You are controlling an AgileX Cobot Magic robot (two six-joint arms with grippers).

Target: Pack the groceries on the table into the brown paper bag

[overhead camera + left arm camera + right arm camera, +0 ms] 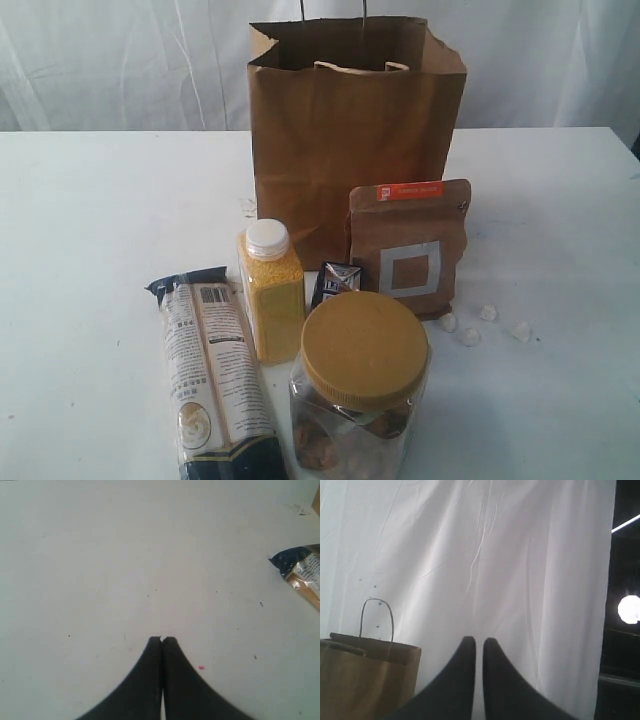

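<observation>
The brown paper bag (355, 130) stands open and upright at the back middle of the table (90, 230). In front of it are the groceries. A brown pouch with an orange label (410, 245) leans upright. Beside it stands a yellow-grain bottle with a white cap (271, 290), and a small dark carton (335, 280) is partly hidden behind a yellow-lidded clear jar (360, 385). A long cream-black packet (212, 375) lies flat. Neither gripper shows in the exterior view. My left gripper (162, 639) is shut and empty above bare table, the packet's end (300, 572) off to one side. My right gripper (479, 640) is shut, empty, raised beside the bag (365, 680).
A few small white lumps (487, 312) lie on the table to the right of the pouch. A white curtain (495, 555) hangs behind the table. A tiny pink speck (201, 667) lies near the left fingers.
</observation>
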